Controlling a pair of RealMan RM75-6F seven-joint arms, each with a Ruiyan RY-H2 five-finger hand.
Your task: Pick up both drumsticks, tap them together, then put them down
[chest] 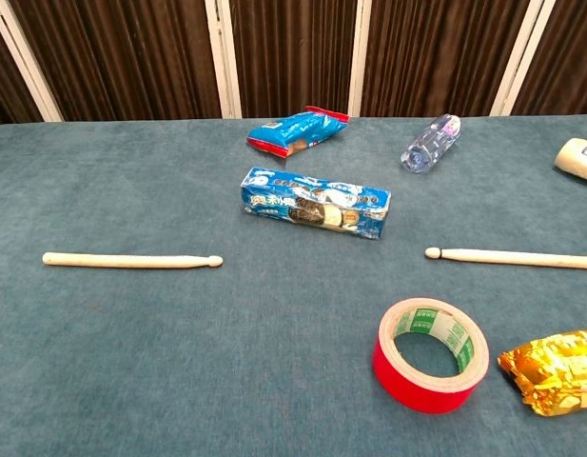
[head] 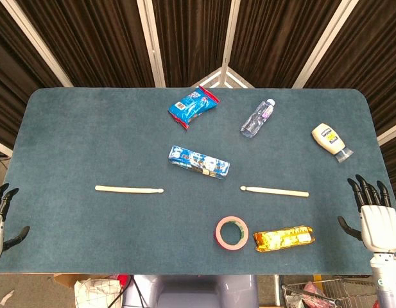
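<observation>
Drumsticks lie flat on the blue table in the head view: the left drumstick and the right drumstick are well apart, tips toward each other. The left hand and the right hand sit at the table's side edges, fingers spread, holding nothing. In the chest view both drumsticks lie untouched, with a red tape roll near the right one.

Two pale wooden drumsticks flat, apart.
</observation>
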